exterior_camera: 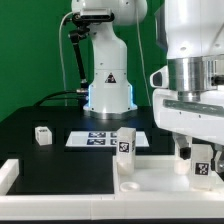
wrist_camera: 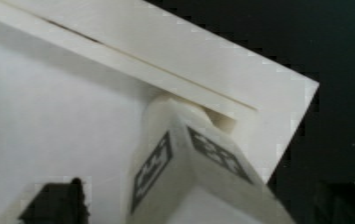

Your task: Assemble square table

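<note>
- Square table (exterior_camera: 160, 186) location: the white slab (wrist_camera: 67, 110) lay on the black tabletop (exterior_camera: 30, 118), at the near edge in the exterior view.
- Claw (exterior_camera: 202, 157) position: I hung directly over the slab's corner on the exterior view's right.
- Key relation: the corner leg (exterior_camera: 203, 167) stood straight below my wrist and between the jaws. Its long axis was upright, in line with my approach. Any coming move would therefore run along or around that vertical axis, not sideways.
- Claw state: parted and clamping nothing. In the wrist view a strip of slab showed between the one clear finger (wrist_camera: 57, 200) and the leg. The opposite finger was too dark and blurred to confirm.
- Seating: whether the corner leg sat fully home in its socket could not be judged.
- Other parts: a second leg (exterior_camera: 125, 143) stood upright on the slab, toward the exterior view's left. A third leg (exterior_camera: 42, 134) sat on the tabletop, well apart.
- Markings: the legs carried black-and-white tags. The marker board (exterior_camera: 98, 139) carried several more.
- Writing: no brand name or readable text was visible.
</note>
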`<state>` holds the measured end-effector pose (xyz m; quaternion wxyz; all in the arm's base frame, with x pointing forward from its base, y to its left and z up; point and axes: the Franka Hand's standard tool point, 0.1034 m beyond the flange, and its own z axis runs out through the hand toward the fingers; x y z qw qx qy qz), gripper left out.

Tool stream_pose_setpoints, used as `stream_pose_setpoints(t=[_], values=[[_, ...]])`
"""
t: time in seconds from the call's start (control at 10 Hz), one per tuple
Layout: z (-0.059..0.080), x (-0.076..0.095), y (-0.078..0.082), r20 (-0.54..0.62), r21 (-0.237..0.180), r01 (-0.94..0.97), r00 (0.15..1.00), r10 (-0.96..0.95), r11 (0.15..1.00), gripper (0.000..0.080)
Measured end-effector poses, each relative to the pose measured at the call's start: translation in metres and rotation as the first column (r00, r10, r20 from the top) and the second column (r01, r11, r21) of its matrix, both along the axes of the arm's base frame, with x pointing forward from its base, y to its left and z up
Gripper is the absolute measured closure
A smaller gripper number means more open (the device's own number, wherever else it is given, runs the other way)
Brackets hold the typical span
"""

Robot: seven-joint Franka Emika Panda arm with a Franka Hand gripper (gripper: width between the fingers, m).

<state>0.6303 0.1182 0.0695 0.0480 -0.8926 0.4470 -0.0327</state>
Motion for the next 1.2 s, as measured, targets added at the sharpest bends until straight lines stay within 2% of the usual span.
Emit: stream_pose_setpoints(t=[0.1,0.2,0.4,0.5,0.6,0.7,1.0,1.1,1.2], values=[[-0.0001,-0.0001,0.0052,0.009,-0.06,-0.256,0.966,0.257,0.965,0.0151],[-0.0007,-0.0006,0.0059,0.006,-0.072,-0.369,0.929,0.371,0.926,0.0151],[-0.0011,-0.0004,0.004,0.006,-0.068,-0.329,0.944,0.33,0.942,0.016],[-0.0013,-0.0004,0.0038,0.006,-0.066,-0.315,0.949,0.316,0.947,0.0324],[-0.0016,-0.0006,0.0039,0.006,-0.061,-0.271,0.962,0.272,0.961,0.0324],[-0.002,-0.0009,0.0043,0.005,-0.049,-0.175,0.984,0.176,0.983,0.0516],[-0.0022,-0.0012,0.0043,-0.001,-0.026,0.035,0.999,-0.035,0.999,0.0511],[-0.0016,-0.0061,0.0075,-0.068,-0.007,0.334,0.94,-0.334,0.942,0.0511],[-0.0009,0.0003,0.0074,-0.09,0.029,0.49,0.87,-0.486,0.871,0.0511]])
